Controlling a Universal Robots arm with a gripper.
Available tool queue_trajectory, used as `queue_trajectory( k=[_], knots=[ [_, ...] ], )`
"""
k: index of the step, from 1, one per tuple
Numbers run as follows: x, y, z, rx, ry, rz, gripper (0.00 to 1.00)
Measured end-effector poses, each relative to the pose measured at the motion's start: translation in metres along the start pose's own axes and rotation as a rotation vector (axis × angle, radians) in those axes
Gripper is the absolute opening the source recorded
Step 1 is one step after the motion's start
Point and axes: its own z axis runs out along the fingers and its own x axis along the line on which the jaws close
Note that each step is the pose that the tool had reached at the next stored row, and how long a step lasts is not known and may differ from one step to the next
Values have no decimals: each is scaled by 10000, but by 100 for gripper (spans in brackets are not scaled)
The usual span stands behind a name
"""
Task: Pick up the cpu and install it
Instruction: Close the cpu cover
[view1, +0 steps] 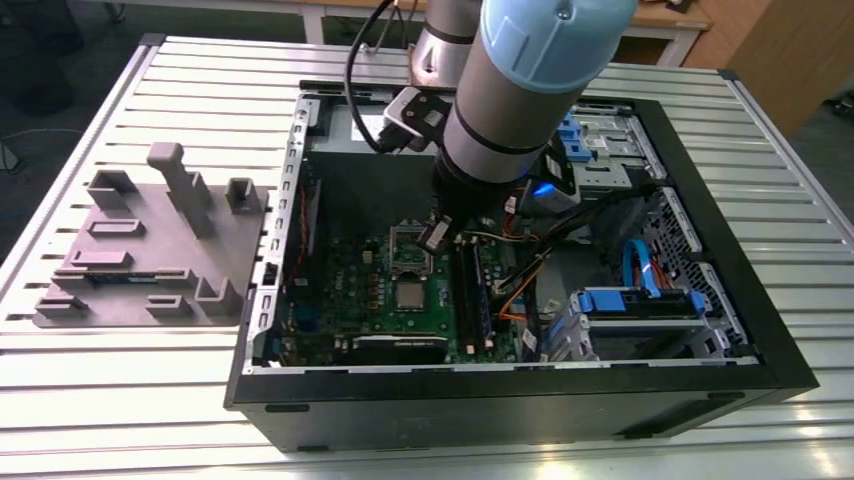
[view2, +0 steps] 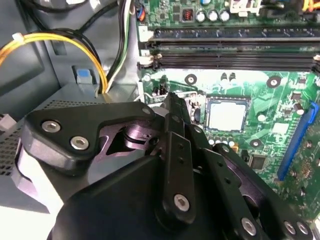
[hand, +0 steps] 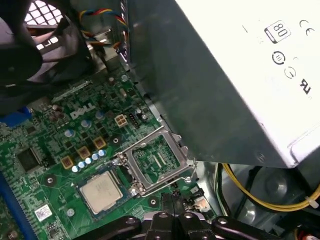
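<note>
On the motherboard (hand: 60, 130), cpu (hand: 101, 190) lies.

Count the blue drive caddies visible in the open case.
2: one blue caddy at the case's front corner on the exterior view's right, another blue caddy at the back, beside the arm. More may be hidden behind it.

Open top of computer case (view1: 747, 385) gives access from above. Power supply (hand: 240, 75) overhangs beside empty socket frame (hand: 155, 160), crowding that side. Memory slots (view2: 230, 47) run along other side of cpu (hand: 102, 191). Yellow cables (hand: 260, 197) loop near gripper (hand: 172, 210). Drive cage (view1: 641, 310) fills exterior view's right. Board above cpu partly obstructed by gripper.
</note>
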Motion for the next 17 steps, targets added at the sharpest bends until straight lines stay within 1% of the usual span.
queue_trajectory(
  k=[2,5,16,17],
  knots=[
    [-28,-5,11,0,-1,-3,10],
    [-62,5,25,0,0,-5,10],
    [-67,7,33,-8,-11,-8,10],
    [-67,6,35,-16,-23,-9,10]
  ],
)
